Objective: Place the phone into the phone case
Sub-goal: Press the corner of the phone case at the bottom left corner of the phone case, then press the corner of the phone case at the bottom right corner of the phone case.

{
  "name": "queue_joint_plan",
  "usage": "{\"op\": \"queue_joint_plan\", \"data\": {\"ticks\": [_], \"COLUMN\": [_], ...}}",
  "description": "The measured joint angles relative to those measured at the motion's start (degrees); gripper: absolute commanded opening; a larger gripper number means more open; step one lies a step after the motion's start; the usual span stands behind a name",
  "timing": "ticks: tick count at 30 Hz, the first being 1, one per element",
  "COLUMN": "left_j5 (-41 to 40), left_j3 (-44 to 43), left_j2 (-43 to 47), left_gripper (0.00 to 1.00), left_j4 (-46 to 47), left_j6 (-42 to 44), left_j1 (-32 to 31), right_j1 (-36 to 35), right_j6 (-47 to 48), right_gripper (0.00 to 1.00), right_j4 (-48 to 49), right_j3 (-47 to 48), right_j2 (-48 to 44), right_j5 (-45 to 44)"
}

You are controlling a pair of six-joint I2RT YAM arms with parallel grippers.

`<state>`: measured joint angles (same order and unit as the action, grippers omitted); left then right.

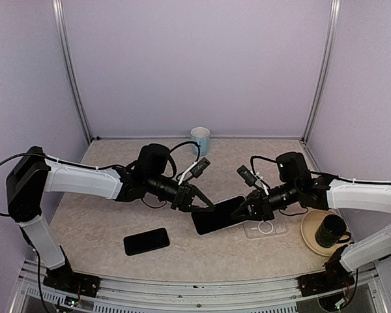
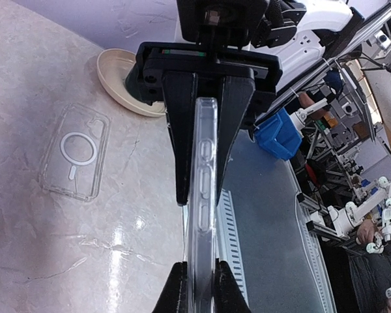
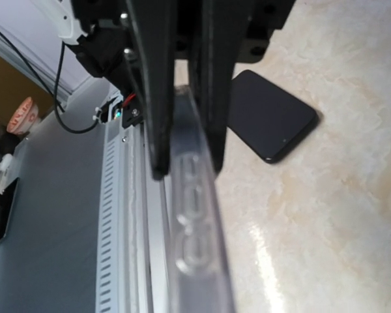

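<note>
Looks mostly done: dark phone (image 1: pixel 216 215) appears to sit inside the clear phone case (image 2: pixel 204 195), held off the desk (image 1: pixel 98 215) mid-scene. Can't tell if every edge is snapped in; that check is what's left. Left end effector (image 1: pixel 197 203) is clamped on the case's left end, right end effector (image 1: pixel 246 210) on its right end. Long axis runs left-right between them, right end slightly farther, screen face tilted up. Loose phone (image 1: pixel 146 241) lies near-left, spare clear case (image 1: pixel 267 228) flat under the right arm.

Black phone (image 1: pixel 146 241), clear case (image 2: pixel 205 208), cream plate (image 1: pixel 311 229)
</note>
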<state>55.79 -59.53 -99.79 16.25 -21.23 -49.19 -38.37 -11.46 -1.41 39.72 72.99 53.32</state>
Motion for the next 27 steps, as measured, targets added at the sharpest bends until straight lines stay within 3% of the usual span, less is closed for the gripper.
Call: {"op": "queue_joint_plan", "data": {"ticks": [3, 7, 12, 19, 27], "left_j5": [-0.87, -1.97, -5.68, -8.22, -8.41], "left_j3": [-0.02, -0.02, 0.63, 6.25, 7.02], "left_j2": [0.00, 0.00, 0.61, 4.87, 4.28], "left_gripper": [0.03, 0.40, 0.55, 0.63, 0.64], "left_j4": [-0.09, -0.13, 0.04, 6.51, 13.90], "left_j6": [0.57, 0.28, -3.54, -10.16, -15.85], "left_j1": [-0.09, -0.13, 1.33, 5.75, 5.60], "right_j1": [0.26, 0.50, 2.27, 6.93, 8.81], "right_j6": [-0.44, -1.01, -2.38, -6.10, -10.34], "right_gripper": [0.00, 0.00, 0.00, 0.00, 0.00], "right_j4": [-0.07, 0.07, 1.14, 4.79, 10.40], "right_j3": [-0.04, -0.11, -0.31, -1.70, -3.30], "right_j2": [-0.07, -0.07, -0.15, -2.58, -6.05], "right_j5": [-0.07, -0.22, -2.89, -3.37, -1.53]}}
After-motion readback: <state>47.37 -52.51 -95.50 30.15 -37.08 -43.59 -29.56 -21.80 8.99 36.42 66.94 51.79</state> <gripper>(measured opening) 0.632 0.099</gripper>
